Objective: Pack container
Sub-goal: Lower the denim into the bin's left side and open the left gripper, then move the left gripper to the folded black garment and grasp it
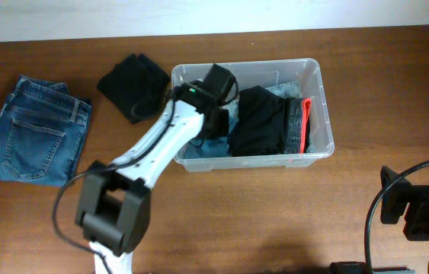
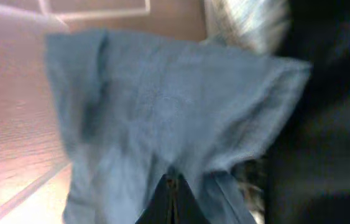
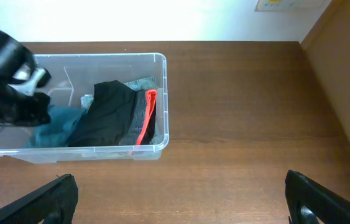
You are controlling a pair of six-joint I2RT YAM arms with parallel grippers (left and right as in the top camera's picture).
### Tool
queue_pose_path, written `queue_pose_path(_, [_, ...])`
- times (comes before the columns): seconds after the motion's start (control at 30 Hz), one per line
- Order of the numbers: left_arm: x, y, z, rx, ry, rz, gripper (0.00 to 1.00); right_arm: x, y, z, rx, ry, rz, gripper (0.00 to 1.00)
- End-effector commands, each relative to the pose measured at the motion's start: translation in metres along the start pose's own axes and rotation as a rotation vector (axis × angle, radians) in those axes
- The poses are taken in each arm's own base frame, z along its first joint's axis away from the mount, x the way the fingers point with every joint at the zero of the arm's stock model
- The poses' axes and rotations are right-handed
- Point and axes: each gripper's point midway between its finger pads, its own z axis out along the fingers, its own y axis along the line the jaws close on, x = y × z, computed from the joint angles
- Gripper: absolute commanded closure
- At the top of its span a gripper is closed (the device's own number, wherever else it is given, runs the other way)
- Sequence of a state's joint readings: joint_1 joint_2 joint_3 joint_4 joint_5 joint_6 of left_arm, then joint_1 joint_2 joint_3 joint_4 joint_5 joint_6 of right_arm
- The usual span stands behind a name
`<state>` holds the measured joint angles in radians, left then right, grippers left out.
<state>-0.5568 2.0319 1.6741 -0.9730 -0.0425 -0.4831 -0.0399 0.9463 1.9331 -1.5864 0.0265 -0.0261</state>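
Left hand (image 2: 172, 185) pinches limp blue cloth (image 2: 162, 106) in container (image 1: 323, 114).

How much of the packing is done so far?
About halfway, it seems. Done: black clothes and a grey piece with a red edge lie in the bin. In hand: the left gripper is shut on a blue cloth inside the bin. Left: the jeans and another black garment sit on the table outside it.
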Motion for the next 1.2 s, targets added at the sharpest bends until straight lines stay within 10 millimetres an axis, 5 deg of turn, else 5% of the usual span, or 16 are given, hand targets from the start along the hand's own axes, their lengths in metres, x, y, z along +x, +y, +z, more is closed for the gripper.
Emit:
queue_pose_path(0.0, [0.005, 0.008, 0.026, -0.059, 0.041, 0.014, 0.99, -0.001, -0.003, 0.001, 0.017, -0.001, 0.009, 0.02])
queue_pose_path(0.2, [0.014, 0.012, 0.048, -0.087, 0.092, 0.017, 0.99, -0.001, -0.003, 0.001, 0.017, -0.001, 0.009, 0.01])
queue_pose_path(0.37, [0.009, 0.009, 0.045, -0.078, 0.079, 0.016, 0.99, -0.001, -0.003, 0.001, 0.017, -0.001, 0.009, 0.01])
queue_pose_path(0.53, [-0.014, -0.001, 0.011, -0.046, 0.015, 0.037, 0.99, -0.001, -0.003, 0.001, 0.017, -0.001, 0.009, 0.01])
queue_pose_path(0.67, [-0.053, -0.005, -0.051, -0.012, -0.125, 0.072, 0.96, -0.001, -0.003, 0.001, 0.017, -0.001, 0.009, 0.01])
queue_pose_path(0.9, [-0.097, 0.039, -0.129, -0.121, -0.357, -0.017, 0.95, -0.001, -0.003, 0.001, 0.017, -0.001, 0.009, 0.02])
queue_pose_path(1.17, [-0.12, 0.125, -0.147, -0.263, -0.421, -0.173, 0.95, -0.001, -0.003, 0.001, 0.017, -0.001, 0.009, 0.01])
